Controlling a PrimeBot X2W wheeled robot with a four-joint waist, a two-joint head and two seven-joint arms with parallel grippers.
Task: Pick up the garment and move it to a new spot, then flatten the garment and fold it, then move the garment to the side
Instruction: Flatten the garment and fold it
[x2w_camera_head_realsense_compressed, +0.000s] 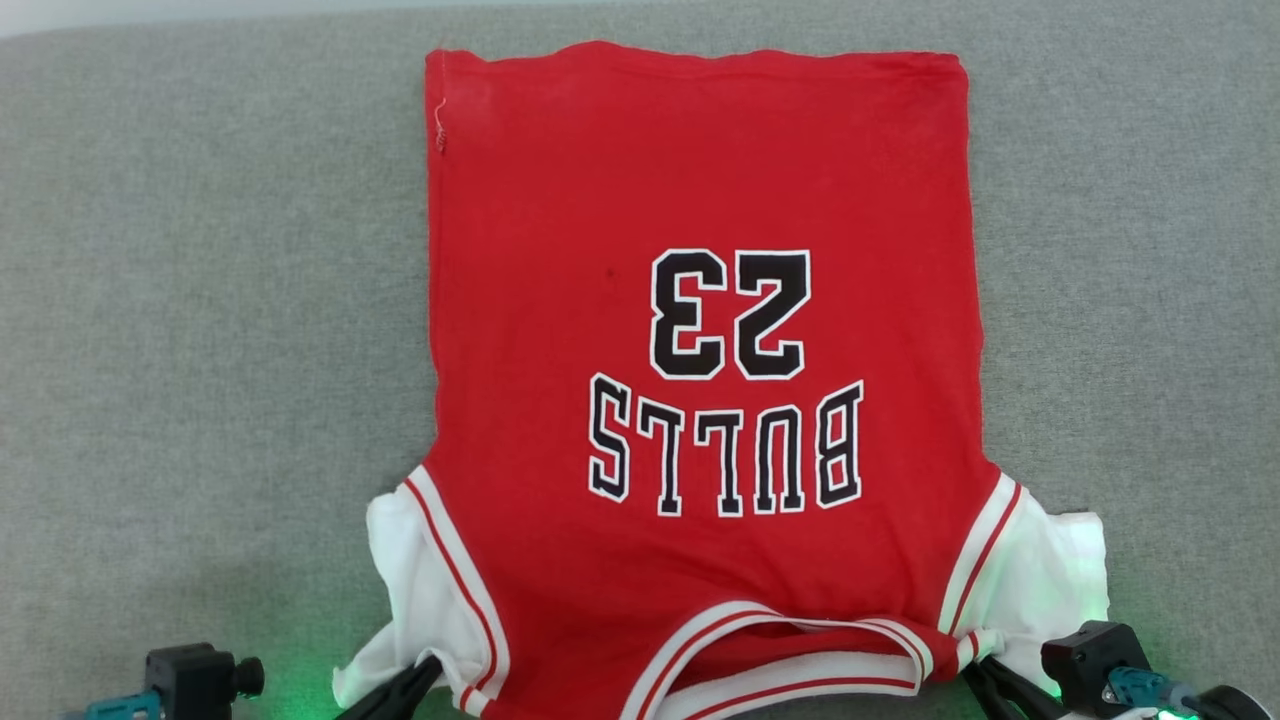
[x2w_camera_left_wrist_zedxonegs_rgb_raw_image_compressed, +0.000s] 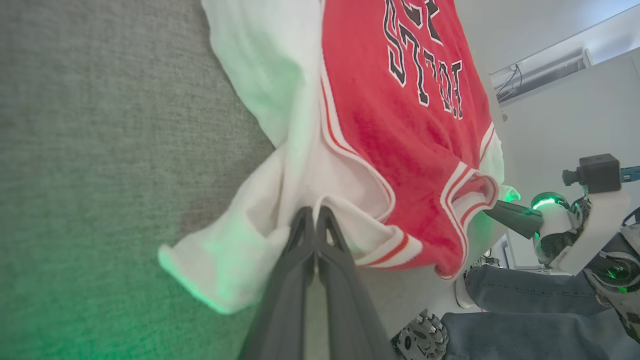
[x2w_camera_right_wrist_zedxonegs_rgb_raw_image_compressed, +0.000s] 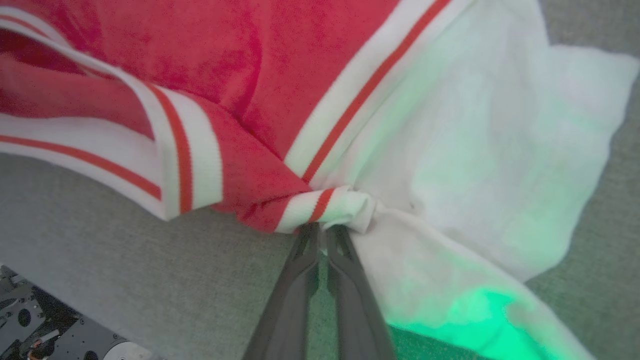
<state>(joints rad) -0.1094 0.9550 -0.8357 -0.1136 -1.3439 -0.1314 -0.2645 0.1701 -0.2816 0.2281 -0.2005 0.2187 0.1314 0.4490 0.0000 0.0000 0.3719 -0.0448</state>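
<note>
Red soft jersey with white sleeves (x2w_camera_head_realsense_compressed: 700, 200) lies spread print-up on the grey woven-fabric bench (x2w_camera_head_realsense_compressed: 200, 300), white room wall (x2w_camera_left_wrist_zedxonegs_rgb_raw_image_compressed: 565, 120) beyond it. Left end effector (x2w_camera_left_wrist_zedxonegs_rgb_raw_image_compressed: 316, 212) and right end effector (x2w_camera_right_wrist_zedxonegs_rgb_raw_image_compressed: 322, 229) each pinch a shoulder corner.

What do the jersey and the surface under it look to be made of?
Jersey: soft matte knit, probably cotton or polyester; fuzzy nap, limp folds at the sleeves. Surface: grey matte woven fabric, like upholstery; fine speckled weave shows.

garment (x2w_camera_head_realsense_compressed: 700, 300) print "23", "BULLS"
</note>
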